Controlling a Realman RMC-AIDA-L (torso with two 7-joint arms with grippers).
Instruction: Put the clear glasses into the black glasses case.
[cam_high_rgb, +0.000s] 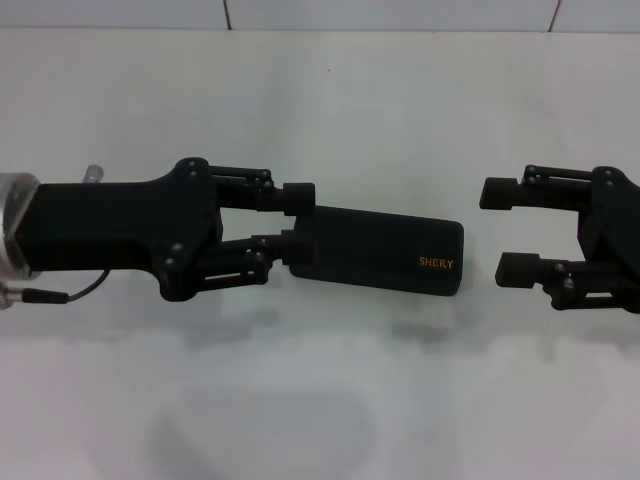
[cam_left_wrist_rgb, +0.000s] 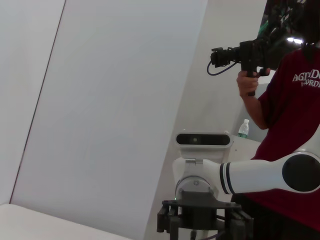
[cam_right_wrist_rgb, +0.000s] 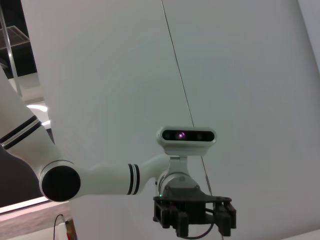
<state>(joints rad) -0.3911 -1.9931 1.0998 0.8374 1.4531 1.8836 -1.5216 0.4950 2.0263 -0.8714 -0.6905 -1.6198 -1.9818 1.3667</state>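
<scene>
The black glasses case (cam_high_rgb: 385, 250) is closed, with orange "SHERY" lettering near its right end. It hangs level above the white table, and its shadow lies on the surface below. My left gripper (cam_high_rgb: 300, 220) is shut on the case's left end, one finger above and one below. My right gripper (cam_high_rgb: 505, 230) stands open a short way off the case's right end, not touching it and with nothing between its fingers. The clear glasses are out of view in all three views.
The white table (cam_high_rgb: 320, 400) spreads out under both arms, with a tiled wall (cam_high_rgb: 400, 12) behind it. In the left wrist view a person in a dark red shirt (cam_left_wrist_rgb: 290, 130) holds a camera behind my right arm.
</scene>
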